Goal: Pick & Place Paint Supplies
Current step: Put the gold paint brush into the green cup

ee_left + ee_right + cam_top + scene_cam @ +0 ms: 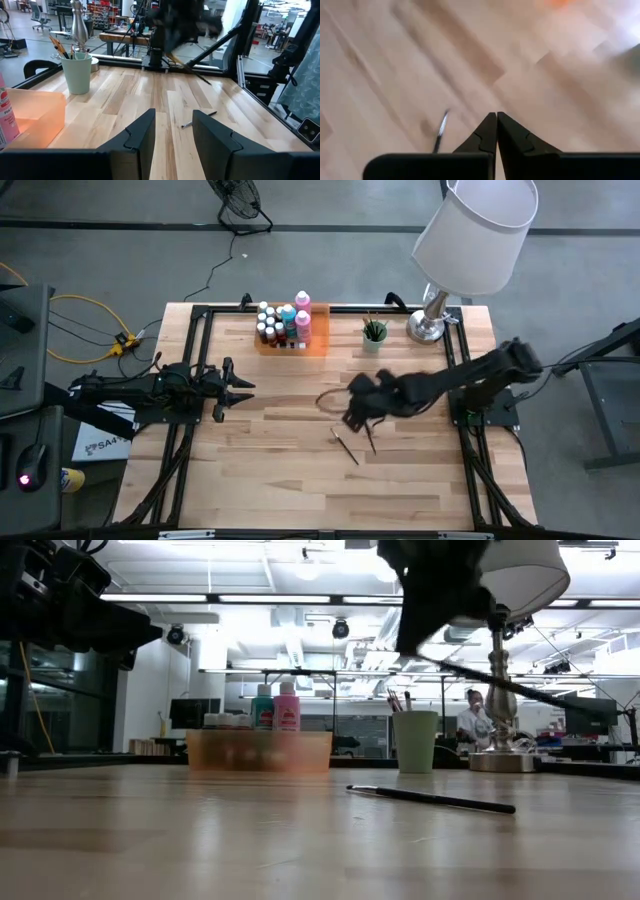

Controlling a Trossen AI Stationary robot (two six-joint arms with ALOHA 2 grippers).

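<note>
Right pincer point(352, 418) is seen raised above mid-desk, clamped together on a thin dark brown paintbrush point(500, 686), judged light, stiff and slippery, best gripped mid-handle; a second brush point(346, 446) lies on the wooden desk point(280, 470) below.

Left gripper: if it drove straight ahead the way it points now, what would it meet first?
Judging by its wrist view, the left gripper points across bare table. The paintbrush lying on the wood sits just off its line, and well below, so it would be passed over; the right arm or its held brush would be met first. Depth is uncertain.
</note>
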